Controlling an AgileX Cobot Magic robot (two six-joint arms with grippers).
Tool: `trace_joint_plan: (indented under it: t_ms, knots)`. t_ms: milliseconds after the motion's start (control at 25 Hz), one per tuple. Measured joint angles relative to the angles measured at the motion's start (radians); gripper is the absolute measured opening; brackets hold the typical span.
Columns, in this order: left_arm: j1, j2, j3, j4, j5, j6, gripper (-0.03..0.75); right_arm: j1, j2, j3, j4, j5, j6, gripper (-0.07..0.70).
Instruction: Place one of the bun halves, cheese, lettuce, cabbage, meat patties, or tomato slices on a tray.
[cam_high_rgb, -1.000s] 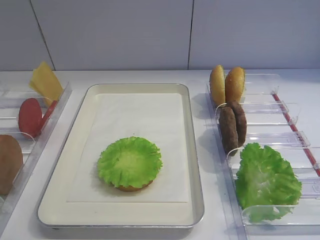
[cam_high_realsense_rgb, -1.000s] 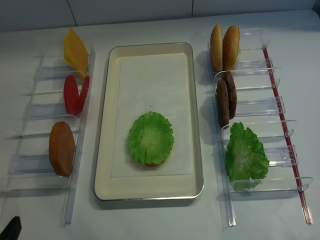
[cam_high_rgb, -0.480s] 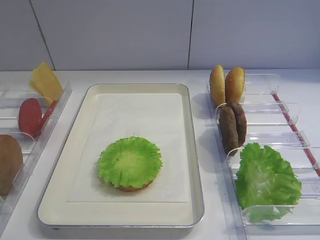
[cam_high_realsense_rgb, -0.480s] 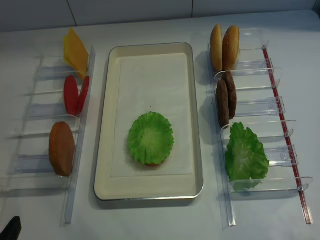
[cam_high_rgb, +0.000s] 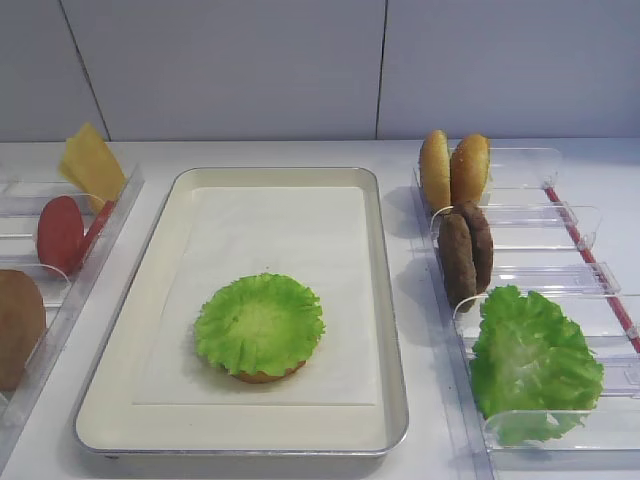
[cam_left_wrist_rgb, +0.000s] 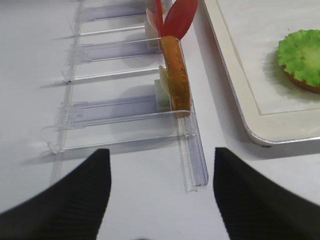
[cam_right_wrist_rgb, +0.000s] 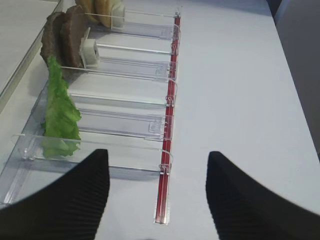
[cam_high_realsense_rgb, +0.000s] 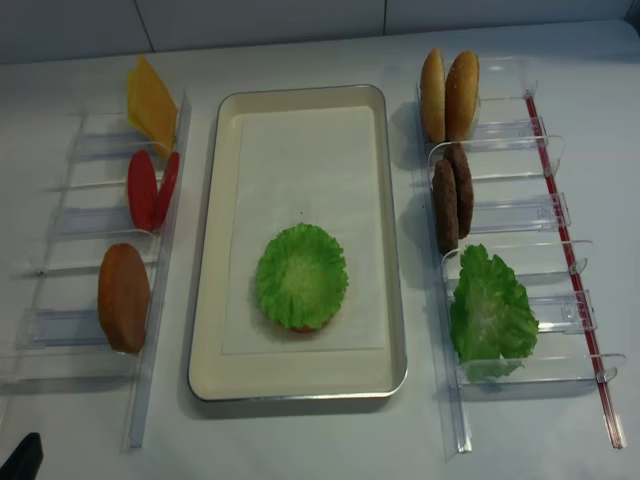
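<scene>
On the paper liner of the cream tray (cam_high_rgb: 390, 330) (cam_high_realsense_rgb: 395, 250), a green lettuce leaf (cam_high_rgb: 259, 324) (cam_high_realsense_rgb: 301, 275) (cam_left_wrist_rgb: 302, 52) lies on a bun half whose brown edge (cam_high_rgb: 262, 376) shows beneath it. Another lettuce leaf (cam_high_rgb: 533, 360) (cam_right_wrist_rgb: 60, 112), two meat patties (cam_high_rgb: 465, 255) (cam_right_wrist_rgb: 62, 35) and two bun halves (cam_high_rgb: 454, 168) stand in the right bins. Cheese (cam_high_rgb: 92, 165), tomato slices (cam_high_realsense_rgb: 150, 188) and a bun half (cam_high_realsense_rgb: 123, 296) (cam_left_wrist_rgb: 176, 75) stand in the left bins. My right gripper (cam_right_wrist_rgb: 157, 155) hangs open over the table near the right bins' front end, and my left gripper (cam_left_wrist_rgb: 161, 151) hangs open before the left bins. Both are empty.
Clear plastic bin racks (cam_high_realsense_rgb: 520, 260) (cam_high_realsense_rgb: 70, 270) flank the tray. A red strip (cam_right_wrist_rgb: 167, 165) runs along the right rack's outer side. White table (cam_right_wrist_rgb: 240, 100) lies right of that rack. A dark tip (cam_high_realsense_rgb: 20, 457) shows at the bottom left corner of the overhead view.
</scene>
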Motion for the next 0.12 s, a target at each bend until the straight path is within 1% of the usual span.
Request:
trace_joint_plan:
  t_ms: [120]
  knots:
    - [0.000, 0.000, 0.000, 0.000, 0.000, 0.000, 0.405, 0.000, 0.000, 0.000, 0.000, 0.000, 0.000, 0.451]
